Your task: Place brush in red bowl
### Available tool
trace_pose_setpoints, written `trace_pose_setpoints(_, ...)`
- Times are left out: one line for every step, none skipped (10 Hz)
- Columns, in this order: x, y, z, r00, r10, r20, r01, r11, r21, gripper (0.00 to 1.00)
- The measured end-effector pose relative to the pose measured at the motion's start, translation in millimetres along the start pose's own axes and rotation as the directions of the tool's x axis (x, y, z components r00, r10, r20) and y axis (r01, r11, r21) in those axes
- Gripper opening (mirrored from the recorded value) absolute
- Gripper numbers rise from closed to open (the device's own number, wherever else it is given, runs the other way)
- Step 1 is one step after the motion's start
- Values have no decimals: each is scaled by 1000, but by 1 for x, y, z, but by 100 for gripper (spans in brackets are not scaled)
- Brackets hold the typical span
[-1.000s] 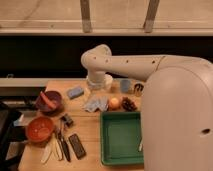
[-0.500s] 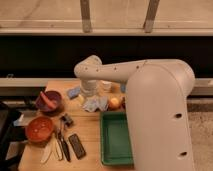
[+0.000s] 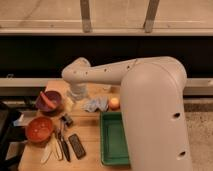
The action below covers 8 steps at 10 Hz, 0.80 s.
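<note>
Dim, warm overhead light; pale arm [image 3: 150,85] brightest, gripper [image 3: 77,94] in shadow beneath it above the table [image 3: 90,145].

The arm [image 3: 150,95] has swung further left and lower, and its bulk now hides the green tray's [image 3: 113,142] right edge. The gripper [image 3: 76,95] has come down over the back of the bench [image 3: 90,131], just beside the purple bowl [image 3: 49,101].

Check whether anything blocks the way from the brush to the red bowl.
Nothing visible does: the brush lies right beside the red bowl. The gripper hangs open farther back, next to the purple bowl; a small dark object lies on the table between it and the brush.
</note>
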Motion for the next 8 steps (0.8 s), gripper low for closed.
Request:
trace_pose_setpoints(0, -1, 0, 1000, 1, 0, -1, 1000, 2, 80)
trace_pose_setpoints(1, -3, 0, 1000, 4, 0, -4, 1000, 3, 80)
trace_pose_setpoints(1, -3, 0, 1000, 5, 0, -5, 1000, 3, 80)
trace_pose_setpoints(1, -2, 0, 1000, 3, -1, -3, 1000, 2, 80)
trace_pose_setpoints(-1, 0, 1, 1000, 6, -3, -6, 1000, -6, 80)
trace_pose_setpoints(3, 4, 9, 1000, 11, -20, -11, 1000, -23, 80)
trace_pose_setpoints(10, 13, 23, 999, 23, -38, -24, 999, -46, 80)
trace_pose_setpoints(17, 25, 37, 998, 32, -52, -35, 997, -65, 80)
